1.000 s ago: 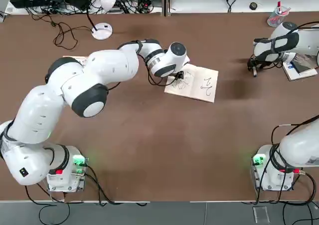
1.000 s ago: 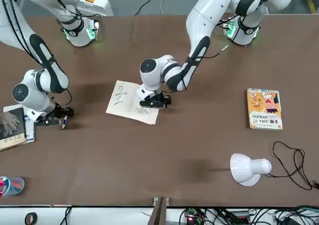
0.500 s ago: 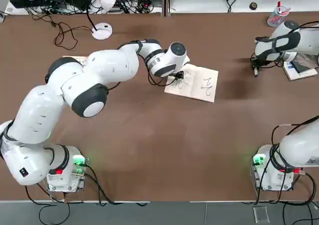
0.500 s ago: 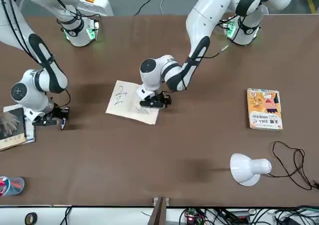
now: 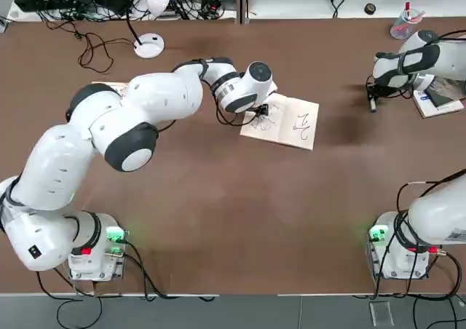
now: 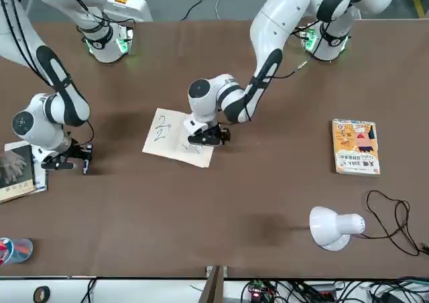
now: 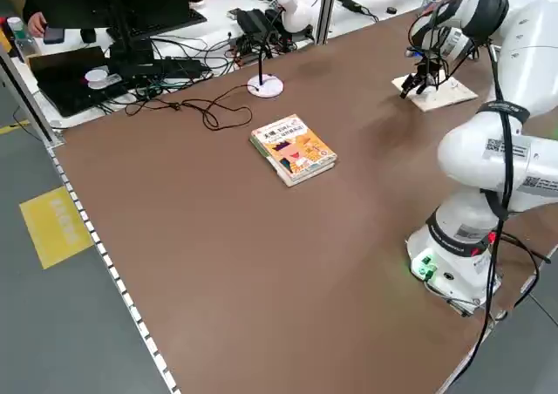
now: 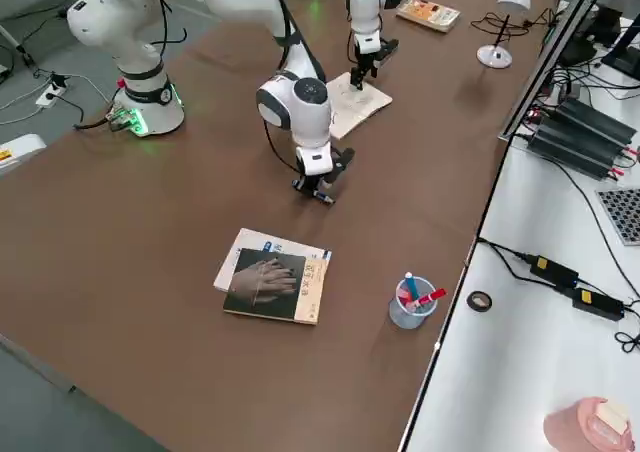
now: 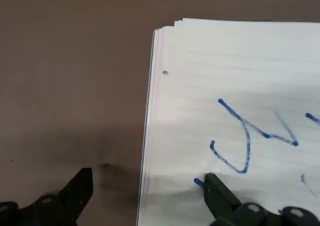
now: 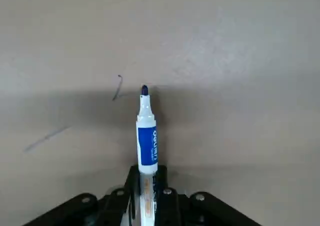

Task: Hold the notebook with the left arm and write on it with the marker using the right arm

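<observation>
Far on the table, we see a white rectangular paper notebook (image 5: 295,129).
At its left part, our black two-finger left gripper (image 9: 148,178) stands open, empty; far right, our slim black right gripper (image 10: 147,169) is closed on a slim white-and-blue marker (image 10: 147,146).

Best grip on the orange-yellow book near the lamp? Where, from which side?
The orange-yellow illustrated paperback lies flat, so I'd come from above and pinch across its two long edges at mid-length, tool fingers pointing down. Its thickness shows at the sides, and bare brown tabletop surrounds it. Whether the jaws span that width, I can't tell.
</observation>
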